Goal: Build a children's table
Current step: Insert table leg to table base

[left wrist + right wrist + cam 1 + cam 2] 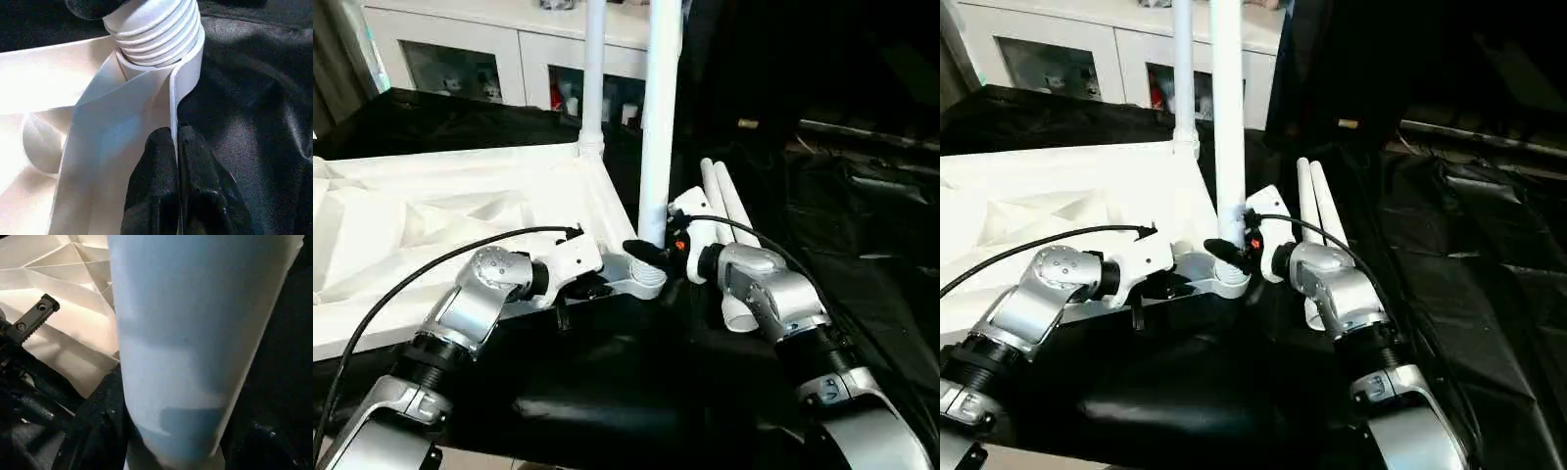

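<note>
The tabletop [431,211] lies upside down on a black cloth [862,235], ribbed underside facing up, its long axis running from the near corner in front of the robot away toward the left. It takes up the left half of the head views, and behind it stands a white cabinet [509,59] with glass doors.

Two legs stand upright in the tabletop's corner sockets. The near leg [658,117] rises straight up from the socket [646,279] at the near right corner, its long axis vertical and its upper end running out of the top of the picture. The far leg [593,69] stands the same way in the corner behind it. Two loose legs [729,211] lie side by side on the cloth just right of the tabletop, their long axes pointing away from the robot.

The left gripper [177,161] reaches in from the left to the tabletop's rim beside the near socket; its two fingers [151,171] are pressed together on the thin white rim wall, one on each side. The right gripper [651,253] comes in from the right at the base of the near leg. Its fingers [644,251] stand apart around the tube and seem to clasp it just above the threaded collar, though the contact itself is hard to make out.
</note>
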{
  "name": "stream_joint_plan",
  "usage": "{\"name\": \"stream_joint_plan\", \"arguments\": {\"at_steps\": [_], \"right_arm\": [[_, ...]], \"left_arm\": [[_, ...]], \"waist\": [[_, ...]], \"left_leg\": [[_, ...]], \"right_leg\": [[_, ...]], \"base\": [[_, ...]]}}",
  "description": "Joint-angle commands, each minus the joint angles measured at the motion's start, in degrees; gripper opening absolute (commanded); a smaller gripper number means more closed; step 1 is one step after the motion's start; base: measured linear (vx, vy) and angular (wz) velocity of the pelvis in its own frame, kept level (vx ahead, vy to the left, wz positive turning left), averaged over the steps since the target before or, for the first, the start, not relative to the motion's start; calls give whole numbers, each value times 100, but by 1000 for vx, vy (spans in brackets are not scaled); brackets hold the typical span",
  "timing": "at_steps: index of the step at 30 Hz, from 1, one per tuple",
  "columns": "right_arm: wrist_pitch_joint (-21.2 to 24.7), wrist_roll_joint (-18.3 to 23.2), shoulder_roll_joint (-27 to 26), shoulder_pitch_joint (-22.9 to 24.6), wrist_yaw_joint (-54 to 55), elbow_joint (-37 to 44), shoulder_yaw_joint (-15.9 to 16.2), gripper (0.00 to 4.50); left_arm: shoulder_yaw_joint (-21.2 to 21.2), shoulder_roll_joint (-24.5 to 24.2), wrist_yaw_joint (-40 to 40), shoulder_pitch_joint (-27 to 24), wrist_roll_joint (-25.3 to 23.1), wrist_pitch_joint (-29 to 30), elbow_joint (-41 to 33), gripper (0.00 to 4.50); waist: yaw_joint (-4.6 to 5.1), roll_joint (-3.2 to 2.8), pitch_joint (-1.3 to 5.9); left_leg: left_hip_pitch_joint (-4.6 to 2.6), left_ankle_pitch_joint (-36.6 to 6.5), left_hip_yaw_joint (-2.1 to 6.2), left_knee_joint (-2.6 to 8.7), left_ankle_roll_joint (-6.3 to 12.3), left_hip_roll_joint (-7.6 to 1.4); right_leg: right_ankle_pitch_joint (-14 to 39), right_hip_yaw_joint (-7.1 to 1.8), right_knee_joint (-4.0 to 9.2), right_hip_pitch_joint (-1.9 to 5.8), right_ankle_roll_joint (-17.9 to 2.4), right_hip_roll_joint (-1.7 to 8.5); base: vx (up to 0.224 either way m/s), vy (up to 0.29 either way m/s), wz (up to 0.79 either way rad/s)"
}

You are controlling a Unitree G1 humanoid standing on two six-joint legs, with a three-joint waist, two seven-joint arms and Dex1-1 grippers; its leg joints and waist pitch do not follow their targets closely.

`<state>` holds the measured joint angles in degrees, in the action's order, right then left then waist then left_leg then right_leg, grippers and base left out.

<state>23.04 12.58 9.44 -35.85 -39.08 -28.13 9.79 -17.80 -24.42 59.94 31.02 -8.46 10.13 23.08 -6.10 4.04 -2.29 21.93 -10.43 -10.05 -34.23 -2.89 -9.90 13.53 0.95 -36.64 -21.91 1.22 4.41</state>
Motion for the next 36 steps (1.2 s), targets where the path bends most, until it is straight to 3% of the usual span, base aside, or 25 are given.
{"name": "stream_joint_plan", "arguments": {"at_steps": [1,11,13,17,21,23,25,27,28,31,34,36], "right_arm": [[72,-155,56,0,-9,-162,67,193],[-286,103,-142,117,19,-446,-317,193],[-383,169,-191,227,46,-468,-425,193],[-528,272,-291,405,85,-507,-581,193],[-872,391,-452,644,177,-703,-813,193],[-1002,429,-506,729,198,-775,-881,193],[-1219,474,-596,860,207,-880,-980,193],[-1268,481,-613,891,206,-898,-995,193],[-1466,472,-681,1011,208,-954,-1047,193],[-1744,442,-740,1133,214,-1005,-1063,193],[-2285,122,-692,1264,179,-1004,-788,193],[-2398,16,-676,1295,169,-985,-700,193]], "left_arm": [[-232,-32,66,-81,-114,61,157,0],[-224,-52,55,-68,-94,54,160,0],[-213,-69,60,-61,-90,50,166,0],[-205,-91,75,-36,-86,48,177,0],[-200,-126,93,26,-97,20,224,0],[-197,-138,101,46,-100,7,246,0],[-193,-155,110,77,-103,-12,282,0],[-193,-158,112,83,-103,-14,288,0],[-195,-166,116,105,-107,-23,309,0],[-192,-171,121,128,-112,-34,336,0],[-192,-172,109,151,-112,-47,371,0],[-194,-170,104,151,-112,-51,379,0]], "waist": [[1,-62,308],[14,-69,294],[10,-119,297],[10,-111,298],[-6,-175,297],[9,-168,297],[-2,-221,293],[7,-197,286],[5,-245,285],[1,-238,281],[-2,-255,282],[-4,-254,282]], "left_leg": [[-167,-817,72,459,-104,-306],[-163,-1066,84,489,-176,-317],[-165,-1090,91,491,-196,-314],[-168,-1158,94,500,-212,-317],[-177,-1328,106,518,-263,-318],[-178,-1398,106,524,-279,-319],[-174,-1464,117,534,-301,-321],[-170,-1527,117,545,-296,-320],[-176,-1604,122,551,-315,-319],[-180,-1728,128,567,-324,-328],[-178,-1611,123,564,-295,-324],[-173,-1580,121,562,-279,-323]], "right_leg": [[-311,-157,359,172,-1345,365],[-41,-162,387,158,-1336,384],[-108,-160,381,153,-1357,383],[-151,-158,384,157,-1364,378],[-104,-160,393,144,-1385,391],[-56,-157,399,144,-1403,382],[-89,-160,397,143,-1411,386],[-18,-160,410,147,-1414,382],[80,-161,419,138,-1409,384],[222,-169,442,136,-1394,395],[76,-167,432,134,-1400,381],[32,-168,433,139,-1396,384]], "base": [[0,0,0],[0,0,0],[0,0,0],[0,0,0],[0,0,0],[0,0,0],[0,0,0],[0,0,0],[0,0,0],[0,0,0],[0,0,0],[0,0,0]]}}
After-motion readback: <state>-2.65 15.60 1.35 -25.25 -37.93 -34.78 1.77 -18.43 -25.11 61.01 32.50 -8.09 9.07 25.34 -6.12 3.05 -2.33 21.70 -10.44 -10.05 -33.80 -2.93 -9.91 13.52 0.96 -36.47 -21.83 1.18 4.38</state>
